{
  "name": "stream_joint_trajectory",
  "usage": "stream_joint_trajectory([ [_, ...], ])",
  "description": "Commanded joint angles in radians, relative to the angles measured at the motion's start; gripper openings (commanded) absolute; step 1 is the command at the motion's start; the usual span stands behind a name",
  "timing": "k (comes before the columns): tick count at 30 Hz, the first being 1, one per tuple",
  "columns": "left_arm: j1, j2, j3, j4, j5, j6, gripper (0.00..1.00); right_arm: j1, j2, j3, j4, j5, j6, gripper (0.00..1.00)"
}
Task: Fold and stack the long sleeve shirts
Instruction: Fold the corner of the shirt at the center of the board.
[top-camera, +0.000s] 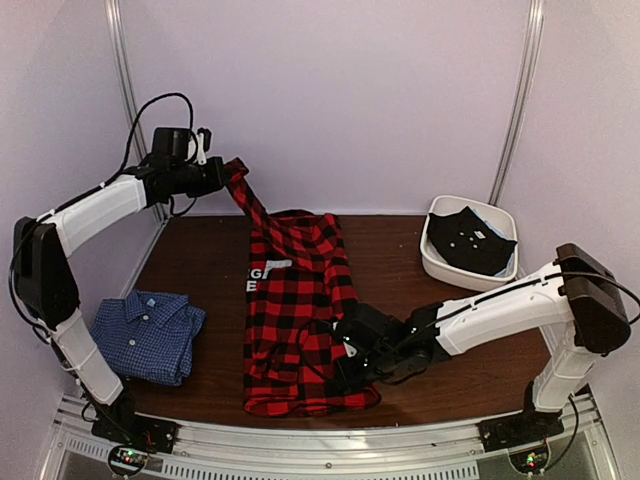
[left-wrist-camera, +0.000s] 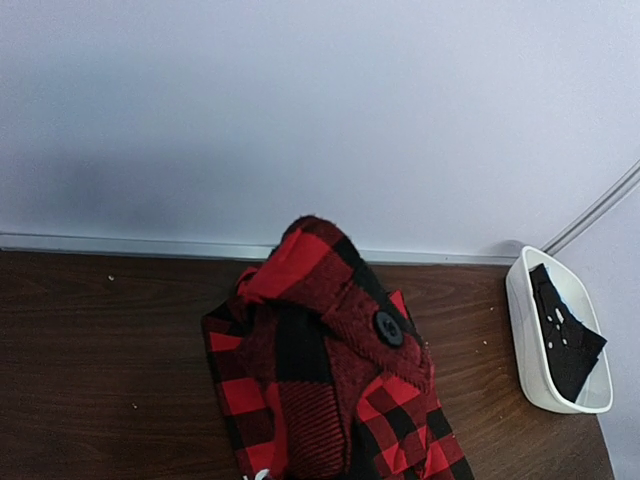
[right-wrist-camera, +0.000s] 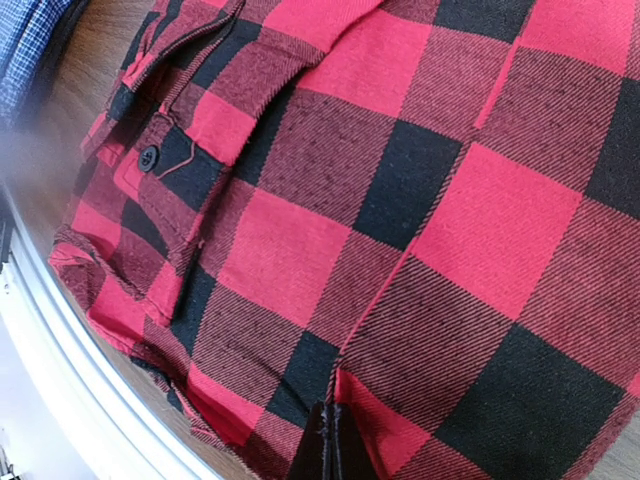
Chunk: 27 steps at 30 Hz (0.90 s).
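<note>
Lower left of the top view, the blue check shirt lies folded on the worktop. Upper left, the left claw is clenched on a raised sleeve of the plaid shirt, which is spread mid-frame. The right claw pinches its lower right edge. A white tub sits at far right.

The left arm and right arm had smooth white shells on their long links and boxy black housings at the joints. A thin black cable looped off the left wrist. The left tool and right tool were black. Small green and red lights glowed at each black base.
</note>
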Motion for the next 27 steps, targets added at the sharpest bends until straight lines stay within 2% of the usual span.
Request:
stream_joint_trajectory([
  [1,0.005,-0.008,0.088,0.03,-0.007,0.036,0.0,-0.024,-0.021,0.022,0.014,-0.023,-0.024,0.0],
  [16,0.005,0.05,0.232,0.023,0.031,0.062,0.0,-0.049,-0.123,0.044,-0.012,-0.032,-0.086,0.0],
  [22,0.005,0.011,0.206,0.016,-0.025,0.082,0.0,-0.048,-0.089,0.041,0.051,-0.128,-0.1,0.0],
  [27,0.005,-0.05,0.122,0.024,-0.068,0.093,0.0,-0.037,-0.058,0.042,0.067,-0.177,-0.115,0.0],
])
